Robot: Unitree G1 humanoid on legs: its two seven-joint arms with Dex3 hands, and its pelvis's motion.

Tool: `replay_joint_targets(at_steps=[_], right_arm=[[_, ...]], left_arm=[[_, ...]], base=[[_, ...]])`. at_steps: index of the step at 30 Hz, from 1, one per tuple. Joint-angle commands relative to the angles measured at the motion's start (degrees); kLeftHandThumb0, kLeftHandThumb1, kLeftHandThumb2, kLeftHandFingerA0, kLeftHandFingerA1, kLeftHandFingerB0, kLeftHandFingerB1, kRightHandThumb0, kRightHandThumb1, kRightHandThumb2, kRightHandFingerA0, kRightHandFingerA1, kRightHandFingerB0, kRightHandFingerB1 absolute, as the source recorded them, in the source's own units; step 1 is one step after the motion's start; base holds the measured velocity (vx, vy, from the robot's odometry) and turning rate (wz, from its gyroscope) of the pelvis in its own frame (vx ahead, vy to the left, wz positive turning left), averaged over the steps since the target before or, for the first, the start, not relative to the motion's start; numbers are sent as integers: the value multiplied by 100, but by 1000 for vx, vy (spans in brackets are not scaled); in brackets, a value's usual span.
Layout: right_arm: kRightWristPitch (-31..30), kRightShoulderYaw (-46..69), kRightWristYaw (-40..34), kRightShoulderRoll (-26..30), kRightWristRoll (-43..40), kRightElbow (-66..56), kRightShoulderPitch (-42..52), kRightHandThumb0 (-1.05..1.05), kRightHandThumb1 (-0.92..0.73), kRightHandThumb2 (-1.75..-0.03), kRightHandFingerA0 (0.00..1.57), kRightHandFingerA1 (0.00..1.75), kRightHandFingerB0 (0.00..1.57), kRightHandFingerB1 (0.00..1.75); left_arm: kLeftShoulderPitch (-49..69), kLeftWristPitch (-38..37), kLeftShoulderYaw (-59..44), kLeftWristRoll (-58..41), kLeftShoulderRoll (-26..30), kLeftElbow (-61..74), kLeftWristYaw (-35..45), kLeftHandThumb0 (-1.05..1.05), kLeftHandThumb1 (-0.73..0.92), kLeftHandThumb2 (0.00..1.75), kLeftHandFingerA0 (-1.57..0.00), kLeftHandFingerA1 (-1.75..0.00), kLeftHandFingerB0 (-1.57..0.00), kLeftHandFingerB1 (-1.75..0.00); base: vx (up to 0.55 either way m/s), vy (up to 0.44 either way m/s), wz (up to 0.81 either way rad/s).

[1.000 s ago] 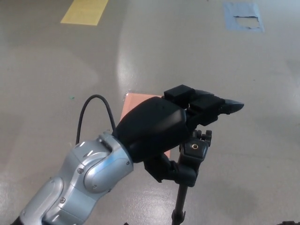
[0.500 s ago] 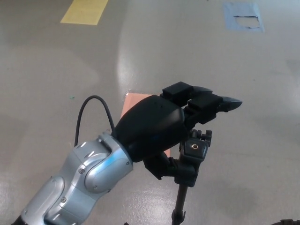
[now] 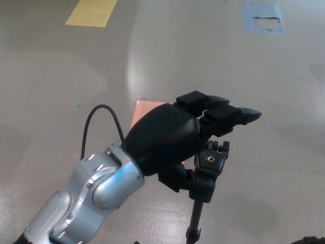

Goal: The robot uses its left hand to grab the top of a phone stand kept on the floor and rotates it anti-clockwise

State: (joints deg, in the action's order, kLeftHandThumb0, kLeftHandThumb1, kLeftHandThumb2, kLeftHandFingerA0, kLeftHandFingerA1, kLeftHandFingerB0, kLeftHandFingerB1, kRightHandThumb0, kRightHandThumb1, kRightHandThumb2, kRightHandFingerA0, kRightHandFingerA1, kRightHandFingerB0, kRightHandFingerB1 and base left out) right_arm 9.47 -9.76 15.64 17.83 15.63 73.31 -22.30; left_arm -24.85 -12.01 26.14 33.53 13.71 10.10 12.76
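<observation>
The black phone stand rises on a thin pole from the floor at the lower middle of the head view; its clamp head shows a brass screw hole. My left hand hovers over and just left of that head. Its two fingers stretch out straight above the head, apart from it. The thumb hangs low against the head's left side. The hand is open and holds nothing. A bit of my right hand shows at the bottom right edge.
A salmon-coloured patch lies on the grey floor, partly hidden behind my hand. Yellow tape marks the far left, blue tape the far right. A black cable loops off my forearm.
The fingers have stayed above the stand's head and the thumb has edged closer to it. The stand has not turned.
</observation>
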Motion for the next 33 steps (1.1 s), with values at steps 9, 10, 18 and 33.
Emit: replay_joint_targets(at_steps=[9, 10, 18, 33], right_arm=[[-95, -30, 73, 86, 30, -11, -163, -50, -75, -65, 63, 50, 26, 31], [-95, -30, 74, 85, 29, -9, -164, -50, -75, -65, 63, 50, 26, 31], [-210, -117, -24, 67, 101, -3, -235, -52, -75, -66, 64, 49, 28, 31], [-274, -90, -32, 32, 105, -7, -329, -52, -74, -65, 67, 51, 27, 31]], left_arm=[[-41, -246, -27, 178, -50, -369, -285, -27, 33, 89, -9, -52, -8, -50], [-41, -250, -25, 177, -52, -381, -290, -27, 33, 89, -9, -52, -8, -50], [-92, -753, -75, -109, -67, -928, -437, -8, 64, 60, -92, -80, -102, -60], [-86, -1219, -193, -339, -166, -1516, -645, -14, 61, 62, -89, -51, -96, -55]], base=[[0, 0, 0], [0, 0, 0], [0, 0, 0], [0, 0, 0]])
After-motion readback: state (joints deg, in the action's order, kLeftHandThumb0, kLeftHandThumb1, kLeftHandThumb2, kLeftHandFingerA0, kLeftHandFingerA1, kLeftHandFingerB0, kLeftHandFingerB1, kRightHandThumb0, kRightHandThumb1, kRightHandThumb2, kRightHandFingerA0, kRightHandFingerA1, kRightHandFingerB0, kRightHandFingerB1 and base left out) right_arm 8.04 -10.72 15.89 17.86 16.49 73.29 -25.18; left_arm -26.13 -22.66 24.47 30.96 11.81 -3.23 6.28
